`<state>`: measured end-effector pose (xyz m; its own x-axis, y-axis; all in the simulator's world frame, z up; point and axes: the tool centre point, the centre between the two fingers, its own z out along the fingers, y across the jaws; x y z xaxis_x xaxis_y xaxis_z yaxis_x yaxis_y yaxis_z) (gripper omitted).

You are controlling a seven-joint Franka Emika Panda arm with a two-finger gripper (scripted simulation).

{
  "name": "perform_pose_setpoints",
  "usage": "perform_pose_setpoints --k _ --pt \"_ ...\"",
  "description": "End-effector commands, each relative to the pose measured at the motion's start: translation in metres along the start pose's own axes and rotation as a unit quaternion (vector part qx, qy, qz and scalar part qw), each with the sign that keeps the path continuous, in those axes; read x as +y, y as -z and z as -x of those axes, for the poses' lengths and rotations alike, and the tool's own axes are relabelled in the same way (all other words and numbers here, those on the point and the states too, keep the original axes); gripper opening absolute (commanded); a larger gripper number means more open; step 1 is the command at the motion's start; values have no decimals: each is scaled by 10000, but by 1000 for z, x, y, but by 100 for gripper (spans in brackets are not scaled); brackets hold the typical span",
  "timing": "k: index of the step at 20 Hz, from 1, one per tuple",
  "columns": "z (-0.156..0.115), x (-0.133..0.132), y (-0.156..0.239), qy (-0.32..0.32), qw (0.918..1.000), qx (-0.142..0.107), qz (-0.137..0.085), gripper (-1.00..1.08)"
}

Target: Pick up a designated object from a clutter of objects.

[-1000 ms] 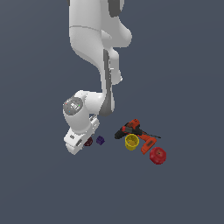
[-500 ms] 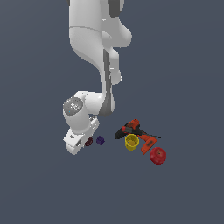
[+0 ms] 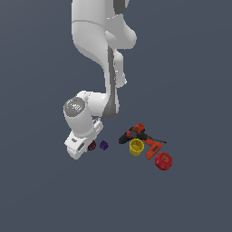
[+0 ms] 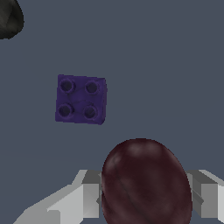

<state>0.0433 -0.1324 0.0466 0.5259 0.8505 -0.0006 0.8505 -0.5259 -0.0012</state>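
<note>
the gripper (image 4: 146, 192) is down at the floor with its two fingers (image 4: 89, 192) clenched on either side of the maroon ball (image 4: 146, 183). the purple block (image 4: 81, 99) lies just beside it, with the drill (image 3: 136, 133), yellow cup (image 3: 136, 147) and red round thing (image 3: 163, 161) farther toward the exterior view's right.

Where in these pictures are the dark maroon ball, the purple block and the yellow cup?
dark maroon ball (image 4: 146, 183): wrist view, middle of its rounded surface.
purple block (image 4: 81, 99): wrist view, studded top face.
yellow cup (image 3: 136, 147): exterior view, its open rim.
</note>
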Motion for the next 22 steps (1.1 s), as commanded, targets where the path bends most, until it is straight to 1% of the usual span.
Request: perform_pose_setpoints --k 1,8,22 --pt "-3 1 14 1 10000 3 10 -100" --pt "-14 5 72 1 10000 3 10 -100" --pt "-43 17 225 2 10000 1 9 -100"
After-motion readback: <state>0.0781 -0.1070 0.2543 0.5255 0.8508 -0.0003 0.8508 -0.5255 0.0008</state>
